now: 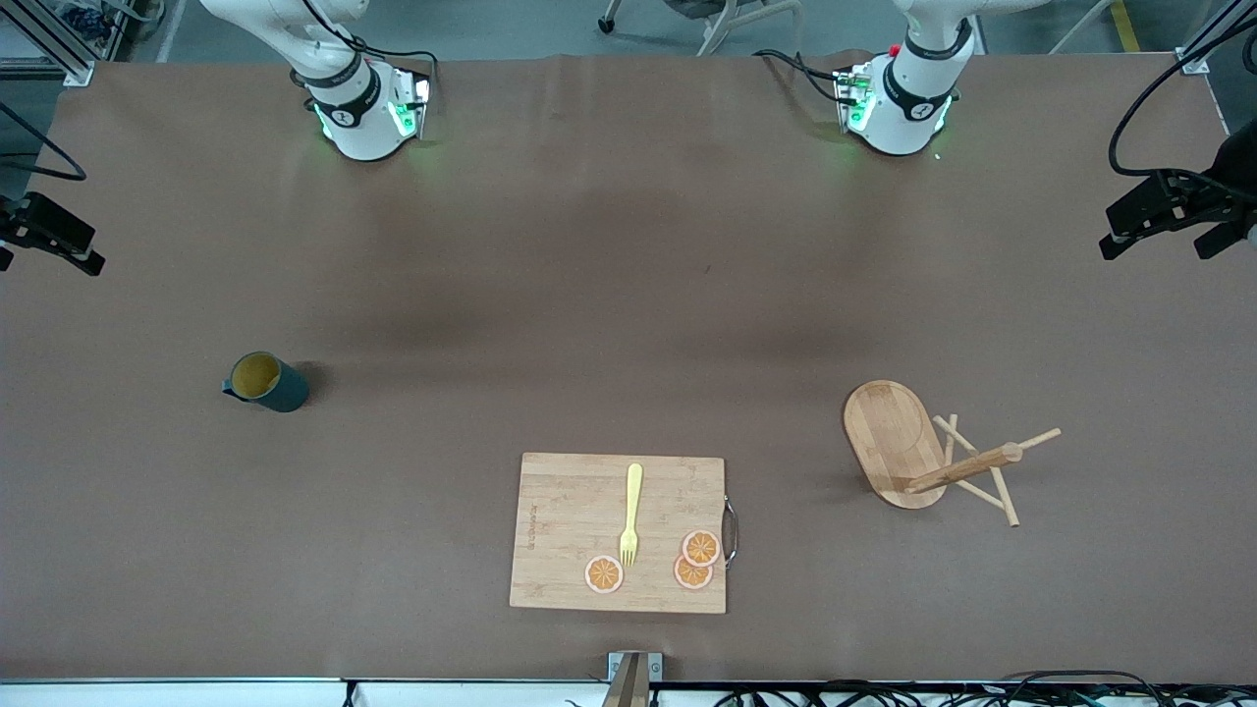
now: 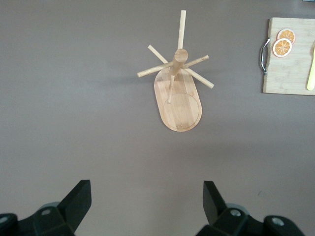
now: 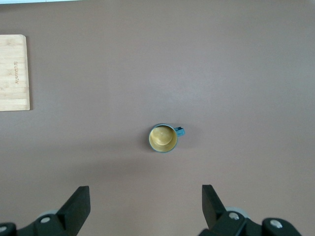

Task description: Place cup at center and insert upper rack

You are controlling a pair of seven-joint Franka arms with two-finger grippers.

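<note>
brown matting covers the whole table (image 1: 609, 295), with both arm bases standing along the edge farthest from the front camera.

toward the right arm's end stands the cup (image 1: 267, 381), a dark teal mug, upright, its yellow-ochre inside showing and its small handle pointing toward that end of the table. it sits alone on the mat, well apart from everything else. the right wrist view looks straight down on it (image 3: 163, 138); the right gripper (image 3: 146, 209) hangs high over the mat near the cup, its two black fingers (image 3: 76, 206) spread wide with nothing between them.

around the middle of the table, nearer the front camera, lies a rectangular bamboo cutting board (image 1: 589, 511) with a metal handle (image 1: 730, 530) on the edge facing the left arm's end. on the board rest a yellow fork (image 1: 631, 516), tines toward the front camera, and three orange slices (image 1: 693, 558), one apart from the other two, which overlap.

toward the left arm's end stands the upper rack (image 1: 928, 457), a bamboo mug tree: oval flat base, round central post, thin crossed pegs. it is upright on its base and nothing hangs on it. the left wrist view shows it from above (image 2: 178, 88), with the left gripper (image 2: 147, 204) hanging high over the mat beside it, fingers (image 2: 78, 201) set wide apart and empty.
</note>
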